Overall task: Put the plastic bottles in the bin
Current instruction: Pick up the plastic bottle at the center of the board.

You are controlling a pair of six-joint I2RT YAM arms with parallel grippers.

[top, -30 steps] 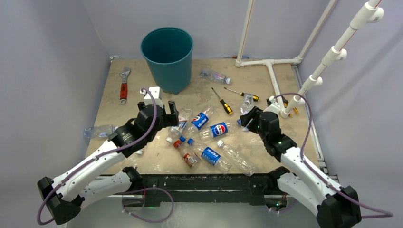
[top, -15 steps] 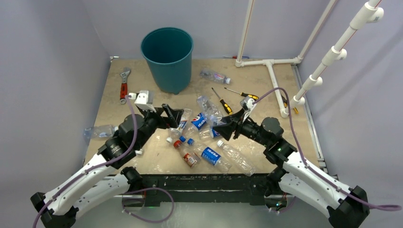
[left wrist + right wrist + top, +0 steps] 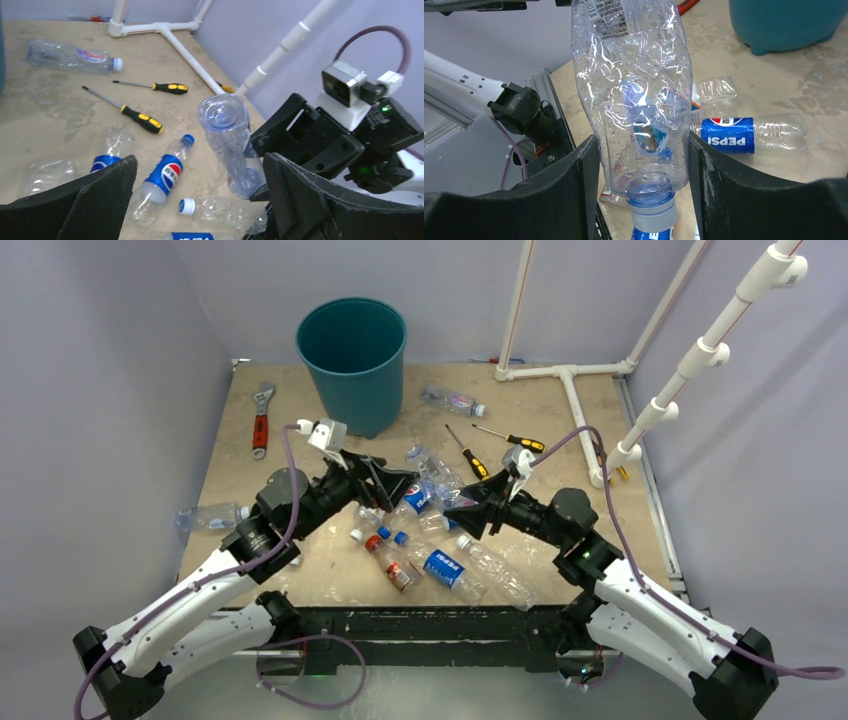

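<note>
Clear crushed plastic: one bottle (image 3: pixel 634 75) sits clamped in the right gripper (image 3: pixel 642 150), lifted off the desk (image 3: pixel 240 440) near its centre. The left gripper (image 3: pixel 200 160) faces it, jaws spread wide and empty. This looks like a hand-over. The left must close on the bottle's free end, then carry it to the bin (image 3: pixel 355 390) at 11 o'clock. Since half a second ago, the left gripper has slid nearer and opened further, while the right has barely moved.
</note>
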